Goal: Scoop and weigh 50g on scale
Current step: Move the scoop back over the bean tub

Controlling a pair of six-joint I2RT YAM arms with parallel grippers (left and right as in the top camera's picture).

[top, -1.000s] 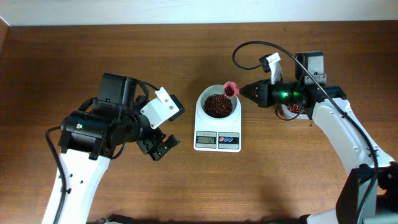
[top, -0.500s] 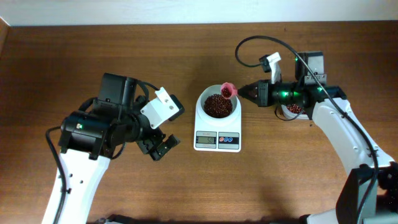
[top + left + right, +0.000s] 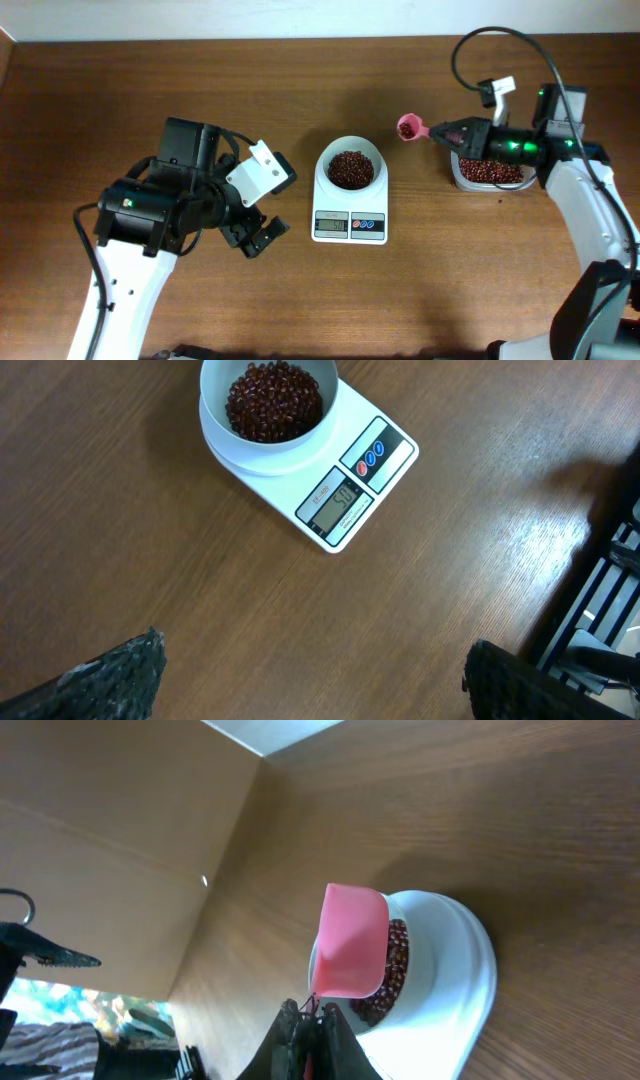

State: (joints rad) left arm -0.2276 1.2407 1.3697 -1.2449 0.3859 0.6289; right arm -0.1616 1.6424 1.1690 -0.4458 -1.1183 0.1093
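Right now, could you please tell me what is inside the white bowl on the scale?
A heap of dark red-brown beans sits in the bowl on the scale; nothing else shows among them. The beans cover the bowl's floor, so their depth cannot be seen.

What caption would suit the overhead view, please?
Right gripper holds pink scoop between beans on the scale and the tub.

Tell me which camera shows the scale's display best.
Left wrist: the display sits close and unobstructed, digits nearly legible. Overhead shows it tiny. Right wrist shows only the bowl behind the pink scoop, no display.
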